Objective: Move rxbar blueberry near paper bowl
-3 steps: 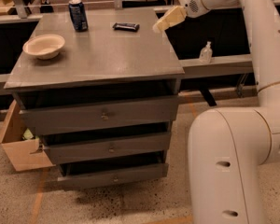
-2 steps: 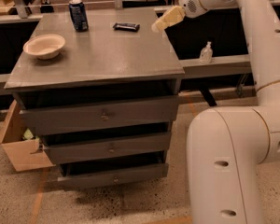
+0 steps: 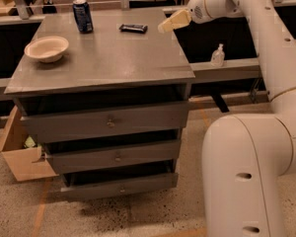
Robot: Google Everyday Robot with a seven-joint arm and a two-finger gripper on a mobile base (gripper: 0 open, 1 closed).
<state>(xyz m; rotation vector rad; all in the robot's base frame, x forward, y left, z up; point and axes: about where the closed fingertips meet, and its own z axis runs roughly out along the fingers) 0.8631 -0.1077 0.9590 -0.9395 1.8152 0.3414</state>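
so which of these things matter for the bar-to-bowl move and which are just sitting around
Part of the job:
rxbar blueberry, flat near the back of the tabletop
paper bowl, on its left side
gripper, by the back right corner, just right of the bar, apart from it

Just lying about:
soda can, upright at the back
small bottle, right of the table
cardboard box, lower left

One bar, one bowl, one can; end effector beside bar.

rxbar flat near tool, bowl well apart
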